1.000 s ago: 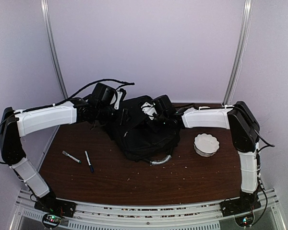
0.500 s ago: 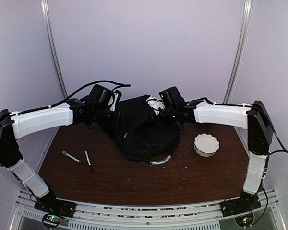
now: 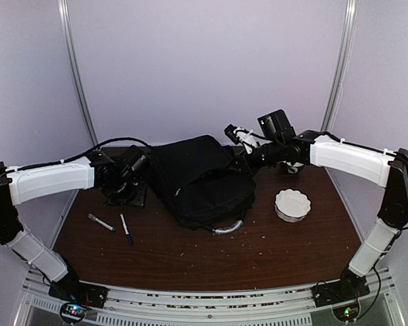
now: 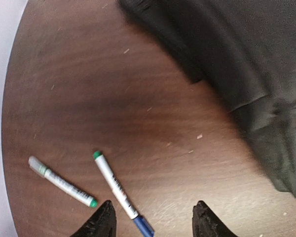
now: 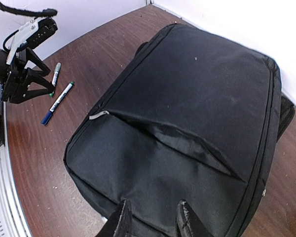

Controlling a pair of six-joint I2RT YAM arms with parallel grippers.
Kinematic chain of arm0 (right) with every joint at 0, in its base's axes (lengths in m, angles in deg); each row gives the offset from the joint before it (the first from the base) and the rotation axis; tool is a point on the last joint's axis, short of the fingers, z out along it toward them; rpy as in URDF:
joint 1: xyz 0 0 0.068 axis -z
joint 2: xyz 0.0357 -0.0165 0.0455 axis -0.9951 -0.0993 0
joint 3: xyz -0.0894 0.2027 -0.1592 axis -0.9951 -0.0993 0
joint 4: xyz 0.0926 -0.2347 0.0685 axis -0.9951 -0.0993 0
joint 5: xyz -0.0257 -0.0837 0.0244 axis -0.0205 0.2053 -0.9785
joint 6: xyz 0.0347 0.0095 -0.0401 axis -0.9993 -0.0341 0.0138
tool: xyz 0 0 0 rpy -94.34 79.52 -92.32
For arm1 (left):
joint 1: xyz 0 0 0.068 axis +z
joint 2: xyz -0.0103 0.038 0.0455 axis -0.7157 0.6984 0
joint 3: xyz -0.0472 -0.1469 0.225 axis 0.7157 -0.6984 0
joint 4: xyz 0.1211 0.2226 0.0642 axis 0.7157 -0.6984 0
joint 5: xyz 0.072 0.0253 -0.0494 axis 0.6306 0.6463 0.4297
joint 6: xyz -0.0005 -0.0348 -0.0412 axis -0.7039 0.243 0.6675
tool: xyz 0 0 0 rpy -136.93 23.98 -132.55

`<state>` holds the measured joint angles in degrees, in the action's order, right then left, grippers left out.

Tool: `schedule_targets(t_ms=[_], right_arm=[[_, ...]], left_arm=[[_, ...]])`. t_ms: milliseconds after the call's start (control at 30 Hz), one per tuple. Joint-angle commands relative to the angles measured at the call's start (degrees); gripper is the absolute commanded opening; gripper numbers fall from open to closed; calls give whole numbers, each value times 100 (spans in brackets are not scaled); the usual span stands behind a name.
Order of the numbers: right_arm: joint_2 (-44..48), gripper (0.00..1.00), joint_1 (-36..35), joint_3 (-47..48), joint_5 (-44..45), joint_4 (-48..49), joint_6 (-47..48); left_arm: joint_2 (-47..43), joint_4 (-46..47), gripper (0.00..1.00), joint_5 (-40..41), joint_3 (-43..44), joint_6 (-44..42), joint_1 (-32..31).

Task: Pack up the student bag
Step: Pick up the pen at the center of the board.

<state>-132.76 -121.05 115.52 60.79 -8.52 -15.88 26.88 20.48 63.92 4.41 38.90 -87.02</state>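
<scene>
Black fingers of the left claw (image 4: 154, 220) stand well apart with nothing between them, hanging open over the dark brown wooden surface (image 4: 89, 89). Just below it lie two white markers that do not touch each other. The blue-capped marker (image 4: 119, 190) points its blue end into the gap between the fingers, and the grey-capped marker (image 4: 61, 181) lies beside it, further from the bag.

From above, this claw (image 3: 126, 180) sits low at the left side of the student bag (image 3: 204, 180). The right claw (image 3: 241, 139) is raised above the bag's far right corner. Its own camera shows its fingers (image 5: 187, 219) parted and gripping nothing, with black fabric (image 5: 187, 123) visible below them.

The student bag lies flat in the middle of the surface, towards the back, between the two claws. A zipped pocket across its front gapes slightly. Its grey-silver handle (image 3: 228, 229) curves out at the near edge. A white scalloped bowl (image 3: 292, 204) stands to the right of the bag, near it but apart.
</scene>
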Motion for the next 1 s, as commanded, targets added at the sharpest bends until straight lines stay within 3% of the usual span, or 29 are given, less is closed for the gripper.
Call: schedule_targets(t_ms=[0, 167, 400, 967], right_arm=[[238, 31, 236, -211, -538, -69, -130], [251, 31, 341, -196, -727, -90, -93], [190, 31, 403, -342, -964, -13, -201], [84, 32, 415, -387, -1163, 79, -321]], left_arm=[[-81, -732, 53, 315, -150, 787, 223], [146, -1160, 46, 40, -71, 1381, 610], [604, -1187, 41, -815, 236, 1539, 1086], [1372, -551, 32, -1219, 177, 1670, 1512]])
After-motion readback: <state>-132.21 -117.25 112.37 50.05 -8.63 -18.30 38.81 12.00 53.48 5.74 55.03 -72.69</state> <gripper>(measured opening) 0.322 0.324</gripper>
